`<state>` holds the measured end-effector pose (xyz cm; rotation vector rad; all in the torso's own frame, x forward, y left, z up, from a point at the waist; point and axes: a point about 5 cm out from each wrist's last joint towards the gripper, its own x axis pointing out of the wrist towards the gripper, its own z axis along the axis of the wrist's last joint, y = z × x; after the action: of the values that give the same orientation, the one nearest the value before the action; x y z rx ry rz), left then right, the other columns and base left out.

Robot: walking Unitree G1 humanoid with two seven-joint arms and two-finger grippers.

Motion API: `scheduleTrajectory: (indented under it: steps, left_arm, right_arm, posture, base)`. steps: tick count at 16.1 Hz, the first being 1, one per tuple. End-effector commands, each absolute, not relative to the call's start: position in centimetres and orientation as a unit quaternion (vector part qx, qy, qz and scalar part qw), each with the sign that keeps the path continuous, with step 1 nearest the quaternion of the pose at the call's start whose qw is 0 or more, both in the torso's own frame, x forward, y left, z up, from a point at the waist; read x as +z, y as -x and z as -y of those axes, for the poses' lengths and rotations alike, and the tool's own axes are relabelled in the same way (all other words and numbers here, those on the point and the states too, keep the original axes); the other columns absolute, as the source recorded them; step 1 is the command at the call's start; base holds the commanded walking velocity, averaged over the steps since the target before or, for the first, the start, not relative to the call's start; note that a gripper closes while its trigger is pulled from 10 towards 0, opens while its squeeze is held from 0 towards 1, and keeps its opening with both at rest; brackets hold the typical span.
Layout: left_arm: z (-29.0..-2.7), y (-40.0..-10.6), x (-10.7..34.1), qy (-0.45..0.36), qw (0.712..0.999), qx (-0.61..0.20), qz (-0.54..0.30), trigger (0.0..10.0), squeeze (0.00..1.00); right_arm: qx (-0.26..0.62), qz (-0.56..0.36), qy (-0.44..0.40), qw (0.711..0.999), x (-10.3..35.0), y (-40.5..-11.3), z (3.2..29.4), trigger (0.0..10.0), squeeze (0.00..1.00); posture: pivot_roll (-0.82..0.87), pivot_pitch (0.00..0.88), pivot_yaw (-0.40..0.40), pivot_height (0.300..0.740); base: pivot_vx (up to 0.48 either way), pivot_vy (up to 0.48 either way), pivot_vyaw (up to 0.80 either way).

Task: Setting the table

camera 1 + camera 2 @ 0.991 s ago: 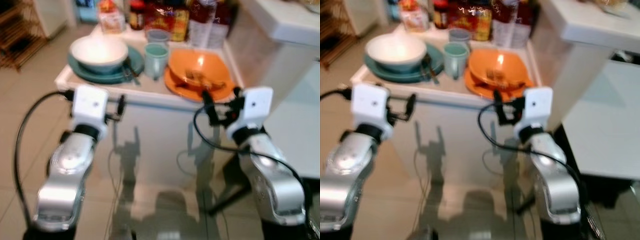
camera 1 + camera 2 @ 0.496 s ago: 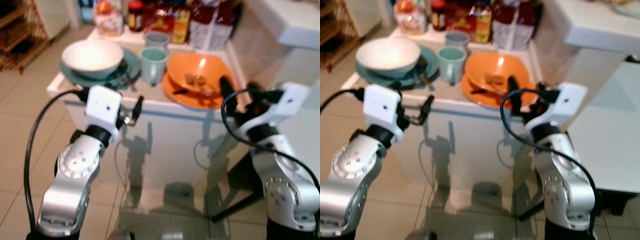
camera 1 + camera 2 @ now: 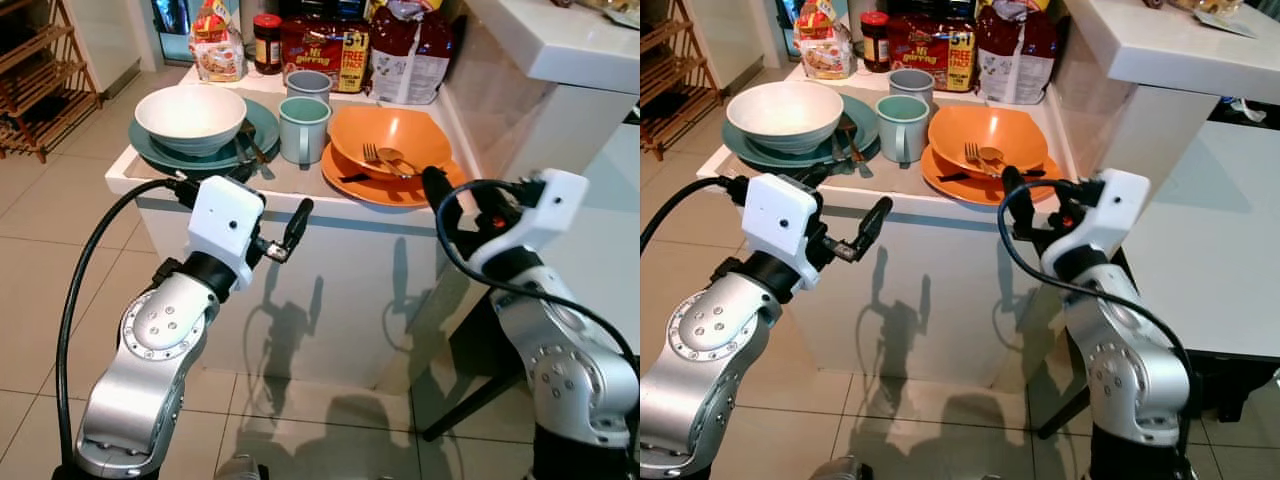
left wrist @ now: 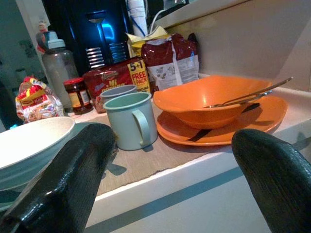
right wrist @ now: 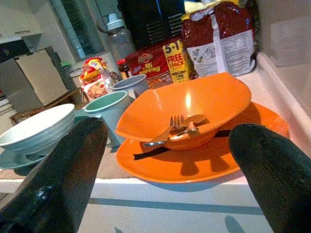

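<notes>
An orange bowl (image 3: 405, 135) with a fork (image 3: 372, 155) and a spoon (image 3: 392, 157) in it rests on an orange plate (image 3: 340, 178) on the white side table (image 3: 350, 215). To its left stand a teal mug (image 3: 303, 128) and a grey mug (image 3: 308, 84). Further left, a white bowl (image 3: 190, 112) sits on a teal plate (image 3: 150, 150). My left gripper (image 4: 172, 138) is open at the table's front edge, facing the mug. Just before the orange plate, my right gripper (image 5: 167, 131) is open, holding nothing.
Food packs (image 3: 320, 45), a red bag (image 3: 408, 45), a jar (image 3: 267, 40) and a snack bag (image 3: 217, 45) line the table's back. A white counter (image 3: 560, 50) rises on the right, with a lower white table (image 3: 610, 270) beside it. A wooden rack (image 3: 40, 80) stands far left.
Both arms have come nearer the table's front edge, and the right wrist has turned. The picture has steadied from blur. The dishes stay where they were.
</notes>
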<state>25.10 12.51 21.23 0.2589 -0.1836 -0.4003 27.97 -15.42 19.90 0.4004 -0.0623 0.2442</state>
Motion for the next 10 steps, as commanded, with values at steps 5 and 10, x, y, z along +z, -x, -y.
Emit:
scheduleTrajectory:
  steps: [5,10]
  left_arm:
    - [-12.0,-25.1,21.2,-0.137,0.966,-0.202,0.088,10.0,0.00]
    - [-11.5,-24.8,21.0,-0.131,0.964,-0.217,0.085,10.0,0.00]
  right_arm:
    - [0.136,0.000,-0.115,0.984,19.8,-30.3,17.0,10.0,0.00]
    - [0.159,-0.001,-0.098,0.982,19.7,-32.3,18.1,10.0,0.00]
  posture:
    - [0.06,0.072,-0.093,0.740]
    - [0.05,0.064,-0.104,0.740]
  base:
    - [0.000,0.000,0.00]
    - [0.000,0.000,0.00]
